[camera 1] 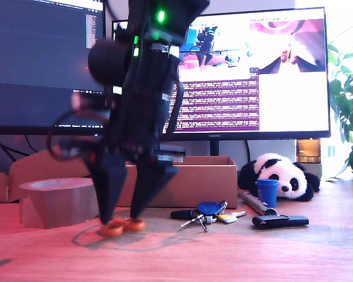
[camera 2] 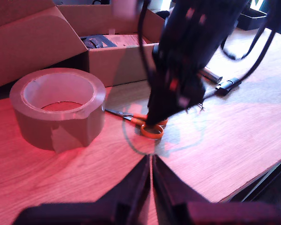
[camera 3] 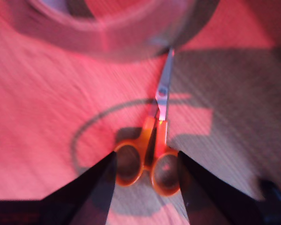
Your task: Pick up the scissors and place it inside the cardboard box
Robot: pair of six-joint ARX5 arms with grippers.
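Wooden desk (camera 1: 317,252) before two monitors: the scissors (camera 3: 152,154) lie flat just near of the tape roll (camera 1: 56,200), the cardboard box (camera 1: 194,182) behind; second gripper (camera 3: 147,183) spread, straddling the orange rings, apparently poised to clamp; first gripper (camera 2: 151,176) pressed together, idle.

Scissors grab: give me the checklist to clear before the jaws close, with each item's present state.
1. Scissors lie flat on the table: ok.
2. My second gripper is open, one finger outside each orange ring handle: ok.
3. Fingertips down at handle height, seen in the exterior view: ok.
4. Blades free of the tape roll: cannot tell; the tip runs right up to the roll's base.
5. My first gripper is shut and held apart from the scissors: ok.
6. Cardboard box open on top to receive them: ok.
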